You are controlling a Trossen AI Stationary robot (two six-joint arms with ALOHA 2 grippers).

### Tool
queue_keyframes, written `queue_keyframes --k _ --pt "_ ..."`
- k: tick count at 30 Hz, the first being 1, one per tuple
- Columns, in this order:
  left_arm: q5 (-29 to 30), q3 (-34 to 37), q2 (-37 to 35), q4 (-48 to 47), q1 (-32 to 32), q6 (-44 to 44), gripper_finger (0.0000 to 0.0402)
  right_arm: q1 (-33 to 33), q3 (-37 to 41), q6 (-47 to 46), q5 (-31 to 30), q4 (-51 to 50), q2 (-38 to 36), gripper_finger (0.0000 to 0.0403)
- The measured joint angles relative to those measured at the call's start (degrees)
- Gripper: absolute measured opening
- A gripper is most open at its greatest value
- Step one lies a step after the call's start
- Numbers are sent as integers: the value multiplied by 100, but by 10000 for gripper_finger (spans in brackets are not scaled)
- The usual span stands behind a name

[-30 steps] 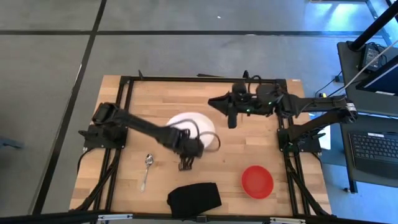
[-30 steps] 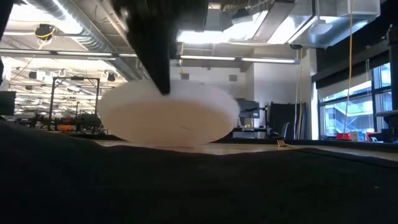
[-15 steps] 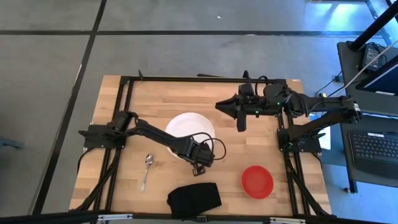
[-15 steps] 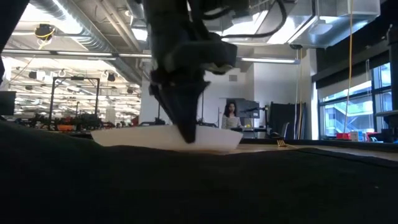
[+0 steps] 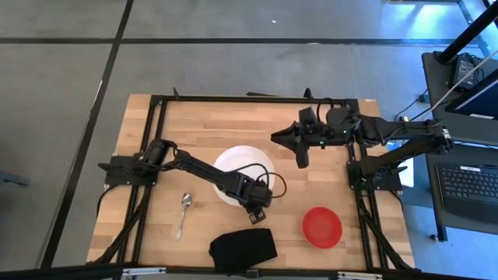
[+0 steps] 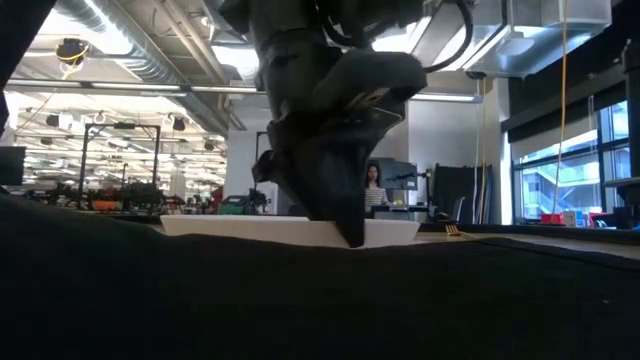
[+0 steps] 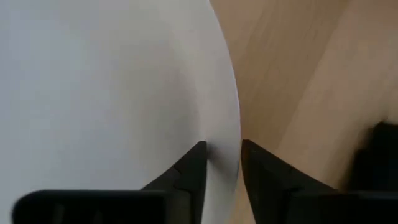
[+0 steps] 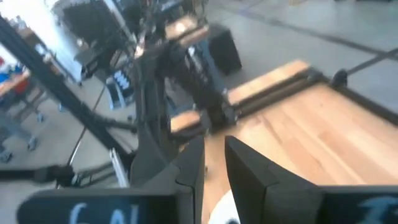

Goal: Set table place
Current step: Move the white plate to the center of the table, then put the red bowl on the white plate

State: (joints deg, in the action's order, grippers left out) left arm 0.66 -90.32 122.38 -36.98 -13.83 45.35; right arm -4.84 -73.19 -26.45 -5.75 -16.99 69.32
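Observation:
The round white plate (image 5: 240, 167) lies flat on the wooden table (image 5: 187, 124), seen edge-on in the low view (image 6: 230, 227). My left gripper (image 5: 255, 207) stands at the plate's near right rim, pointing down, open. One finger (image 7: 194, 163) is over the plate and the other (image 7: 256, 163) is outside the rim. The red bowl (image 5: 321, 226) sits near the right front. The spoon (image 5: 184, 213) lies at the left front. My right gripper (image 5: 300, 155) hangs above the far right of the table, slightly open with nothing between its fingers (image 8: 214, 163). A fork shows far back on the table in the low view. My left gripper straddles the plate's near right rim (image 7: 235, 144) from above, one finger inside the rim and one outside it. A gap shows between the fingers, and I cannot tell whether either one touches the rim. The plate lies flat on the table.
A black cloth (image 5: 243, 247) lies at the table's front edge, just in front of my left gripper, and fills the lower half of the low view (image 6: 320, 300). A person (image 6: 372, 185) stands far back in the room. Bare wood lies between plate and bowl.
The plate was tilted up on edge a second ago and has come down flat on the table, a little nearer the front. My left gripper has gone down and toward the right front edge with it. My right gripper has drifted slightly toward the front.

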Motion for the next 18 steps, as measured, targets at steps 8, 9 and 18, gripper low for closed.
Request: queue_keyframes --k 8,9,18 --pt "11 -1273 -62 -718 -23 -259 118 -1019 0 -659 601 -1842 -253 67" --pt "82 -1450 -73 -902 -25 -332 117 -1218 0 -925 610 -2216 -311 67" --pt "296 -2915 -57 -2597 -6 -882 119 -2994 0 -3742 171 -4753 -339 67"
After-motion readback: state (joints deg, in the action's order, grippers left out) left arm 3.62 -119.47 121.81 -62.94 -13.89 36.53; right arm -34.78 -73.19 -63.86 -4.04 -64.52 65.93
